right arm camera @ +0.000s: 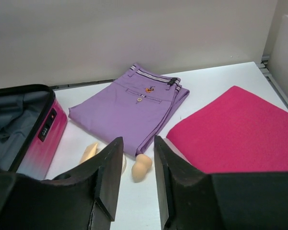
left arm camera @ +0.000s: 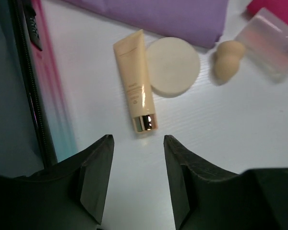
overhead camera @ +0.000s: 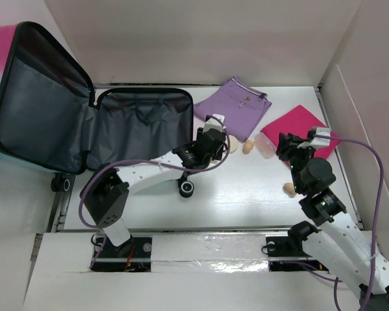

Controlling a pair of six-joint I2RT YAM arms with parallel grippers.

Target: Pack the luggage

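Nearest the lens, our left gripper (left arm camera: 138, 141) holds its two dark fingers parted with nothing between them, hovering just short of the gold cap of a cream tube (left arm camera: 137, 81). The luggage (overhead camera: 142, 126) lies open at the far left of the table (overhead camera: 246, 194), its lid raised to the left and its grey lining bare. Its pink edge runs just left of the tube. A round puff (left arm camera: 173, 67) sits just beside the tube on the right, then a sponge (left arm camera: 228, 60) and a clear box (left arm camera: 273, 43). Farther out lie purple trousers (right arm camera: 129, 108) and a pink cloth (right arm camera: 240, 129). Our right gripper (right arm camera: 138, 143) is also open and empty, poised near the cloth. We judge the tube to be the first pick. It already lies lengthwise between our left jaws, so we should move forward and down without twisting. We should close on the soft body rather than the slick cap, staying clear of the puff. The lift should clear the rim before we release over the lining.
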